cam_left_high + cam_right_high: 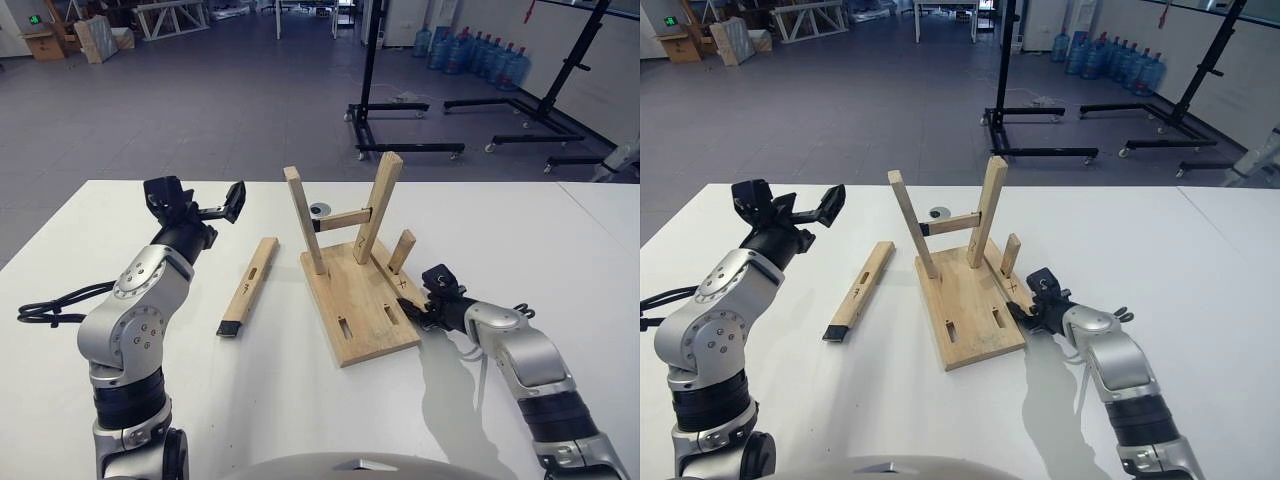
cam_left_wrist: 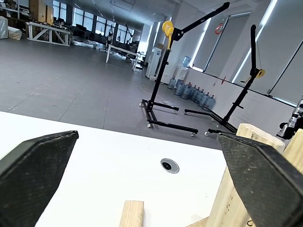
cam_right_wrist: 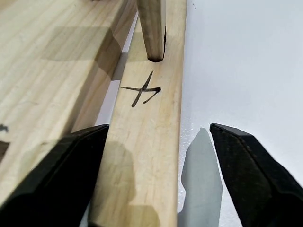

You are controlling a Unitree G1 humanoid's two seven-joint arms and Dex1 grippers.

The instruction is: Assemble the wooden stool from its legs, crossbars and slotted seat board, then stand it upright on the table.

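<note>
The slotted seat board lies flat on the white table. Two legs stand tilted in it, joined by a crossbar. A third leg, marked with an X, lies along the board's right edge, and a short crossbar sticks up from it. My right gripper is open at the near end of this leg, one finger on each side. A loose leg lies left of the board. My left gripper hangs open above the table, short of that leg's far end.
A round grommet sits in the table behind the stool parts. A black cable loops at the table's left edge. Black wheeled racks and water bottles stand on the floor beyond the table.
</note>
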